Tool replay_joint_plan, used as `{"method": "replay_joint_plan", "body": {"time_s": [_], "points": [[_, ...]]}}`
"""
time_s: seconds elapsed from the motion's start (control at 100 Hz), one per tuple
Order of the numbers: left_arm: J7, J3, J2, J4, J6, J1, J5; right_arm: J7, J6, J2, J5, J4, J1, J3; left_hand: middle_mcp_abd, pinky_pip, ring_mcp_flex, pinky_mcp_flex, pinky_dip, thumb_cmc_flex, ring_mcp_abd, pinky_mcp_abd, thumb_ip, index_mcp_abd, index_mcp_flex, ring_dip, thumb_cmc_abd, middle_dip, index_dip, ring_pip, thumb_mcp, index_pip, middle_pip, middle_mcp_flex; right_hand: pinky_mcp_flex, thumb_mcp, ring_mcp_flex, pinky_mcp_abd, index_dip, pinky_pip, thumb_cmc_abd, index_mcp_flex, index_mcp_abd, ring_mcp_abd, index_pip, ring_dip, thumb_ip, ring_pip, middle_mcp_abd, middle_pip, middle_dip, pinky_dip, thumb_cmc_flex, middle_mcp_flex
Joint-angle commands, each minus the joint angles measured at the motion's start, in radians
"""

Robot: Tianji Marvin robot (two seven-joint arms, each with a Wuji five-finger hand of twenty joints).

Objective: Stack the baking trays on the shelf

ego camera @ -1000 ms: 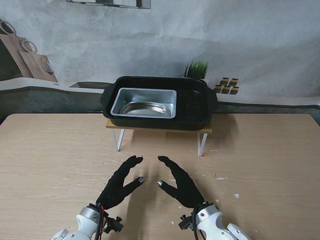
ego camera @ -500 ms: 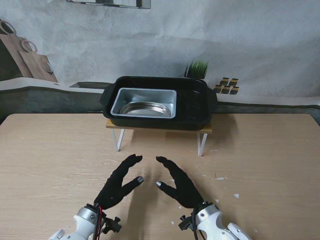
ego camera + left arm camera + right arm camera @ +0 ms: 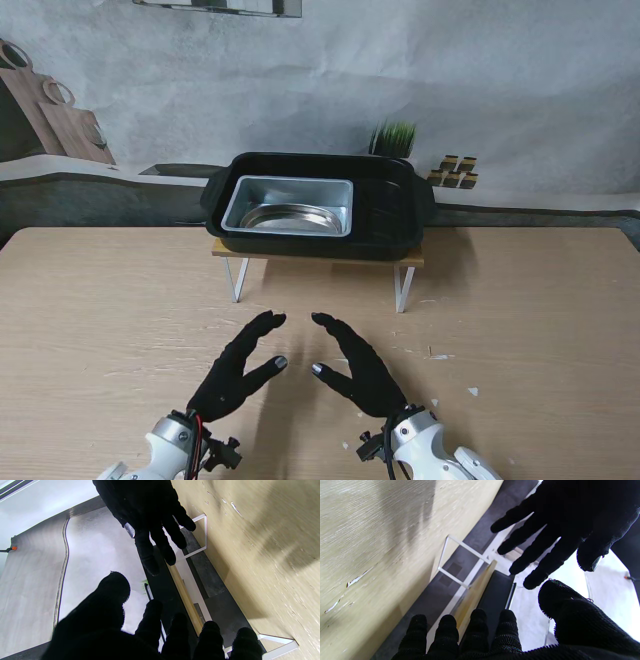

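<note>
Black enamel-looking roasting tray sits on the small wooden shelf with white wire legs, at the far side of the table. Nested inside it, toward the robot's left end, is a silver metal tray, and an oval steel dish lies in that. So the stack looks already built; no loose tray shows on the table.

Handling, as a guess: all stiff sheet metal, no flex. The black one is likely the heaviest, and the silver ones light and slick, prone to sliding or clattering inside each other if tipped. Best hold for the black tray would be the flared lips at its two short ends, one hand per end, kept level. The silver tray has a thin rolled rim, good only for a pinch.

Orientation: long axis of both rectangular trays runs left-right, parallel to the shelf and table edge, openings up. The oval dish lies the same way.

Left hand and right hand hover near the robot, well apart from the shelf, palms facing each other. Fingers are spread, holding nothing; the wrist views confirm that the left hand and the right hand are bare.
</note>
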State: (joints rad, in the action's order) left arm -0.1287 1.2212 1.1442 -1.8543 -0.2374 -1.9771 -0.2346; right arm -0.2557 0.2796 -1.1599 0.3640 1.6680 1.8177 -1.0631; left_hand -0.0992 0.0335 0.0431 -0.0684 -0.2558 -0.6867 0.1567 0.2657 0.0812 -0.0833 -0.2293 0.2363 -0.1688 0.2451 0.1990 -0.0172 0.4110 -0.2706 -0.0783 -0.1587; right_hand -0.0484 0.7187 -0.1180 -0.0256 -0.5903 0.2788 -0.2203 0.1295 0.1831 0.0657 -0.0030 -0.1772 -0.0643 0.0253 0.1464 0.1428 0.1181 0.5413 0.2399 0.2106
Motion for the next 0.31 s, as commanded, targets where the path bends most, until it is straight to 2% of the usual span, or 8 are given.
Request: {"method": "replay_joint_plan", "body": {"time_s": [0.0, 0.3], "points": [[0.016, 0.000, 0.002, -0.008, -0.002, -0.003, 0.003, 0.012, -0.004, -0.008, -0.001, 0.007, 0.009, 0.003, 0.022, -0.012, -0.018, 0.000, -0.011, -0.019, -0.024, -0.036, -0.005, 0.032, 0.015, 0.017, 0.026, 0.014, 0.001, 0.003, -0.003, -0.010, -0.011, 0.013, -0.011, -0.025, 0.028, -0.037, 0.015, -0.035, 0.036, 0.007, 0.044, 0.050, -0.011, -0.008, 0.060, -0.020, 0.040, -0.030, -0.011, 0.009, -0.018, -0.025], [0.018, -0.006, 0.003, -0.004, 0.010, 0.010, 0.017, 0.017, -0.007, -0.008, -0.019, 0.018, 0.019, -0.005, 0.019, -0.013, -0.019, 0.000, -0.009, -0.019, -0.023, -0.036, -0.005, 0.030, 0.016, 0.018, 0.025, 0.018, 0.003, 0.004, -0.002, -0.013, -0.012, 0.013, -0.010, -0.023, 0.028, -0.041, 0.011, -0.038, 0.036, 0.007, 0.042, 0.052, -0.008, -0.009, 0.060, -0.022, 0.041, -0.028, -0.009, 0.007, -0.018, -0.024]]}}
